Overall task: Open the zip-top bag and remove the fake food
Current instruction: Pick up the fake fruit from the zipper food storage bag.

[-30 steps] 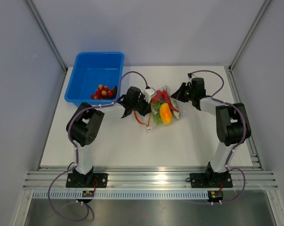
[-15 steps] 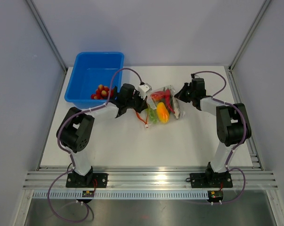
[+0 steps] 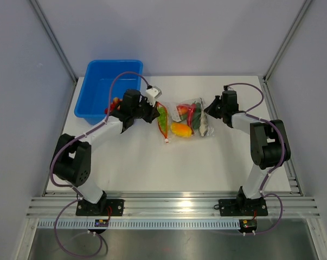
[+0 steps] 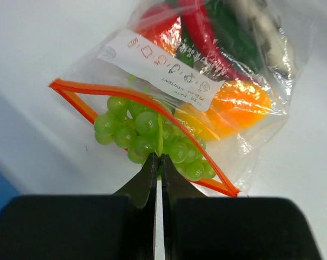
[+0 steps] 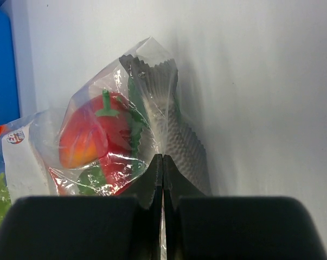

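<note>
Wrist views alone reveal left tool (image 4: 159, 158) clamped on grapes (image 4: 144, 127), right tool (image 5: 162, 158) clamped on zip-top bag (image 5: 155, 76)

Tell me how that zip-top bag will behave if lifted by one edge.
Probably floppy: the zip-top bag is thin, crinkled film. It may well spill, since its orange-rimmed mouth gapes open with the green grapes right at the opening.

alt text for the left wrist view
The left gripper, shut, pinches a bunch of green grapes at the open orange-zipped mouth of the zip-top bag on a white table. Red, orange and dark green toy foods lie inside.
</note>
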`<state>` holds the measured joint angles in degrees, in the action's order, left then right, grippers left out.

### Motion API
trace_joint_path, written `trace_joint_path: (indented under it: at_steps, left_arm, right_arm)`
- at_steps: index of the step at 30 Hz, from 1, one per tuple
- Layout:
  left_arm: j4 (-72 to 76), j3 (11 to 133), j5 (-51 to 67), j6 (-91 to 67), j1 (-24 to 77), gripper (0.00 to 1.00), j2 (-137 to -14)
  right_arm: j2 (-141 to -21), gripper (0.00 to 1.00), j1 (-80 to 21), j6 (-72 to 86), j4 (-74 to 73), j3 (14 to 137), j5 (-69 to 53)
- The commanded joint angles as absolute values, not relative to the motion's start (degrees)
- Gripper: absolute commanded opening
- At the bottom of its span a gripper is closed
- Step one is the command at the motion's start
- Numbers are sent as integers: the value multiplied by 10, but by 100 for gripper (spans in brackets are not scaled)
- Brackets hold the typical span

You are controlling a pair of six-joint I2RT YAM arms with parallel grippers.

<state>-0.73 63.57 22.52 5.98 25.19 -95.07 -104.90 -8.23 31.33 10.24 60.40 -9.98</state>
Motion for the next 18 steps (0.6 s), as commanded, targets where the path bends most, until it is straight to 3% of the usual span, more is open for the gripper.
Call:
trace_joint_path:
  at_steps: [1,18]
  left_arm:
    - [7,635,230,62,255,0,-894]
    - [74,570,90,-26,171,0,-724]
  right_arm:
    - [-1028,0,-78,316,102,606,-84]
    - [-1035,0,-78,315,104,613,-103]
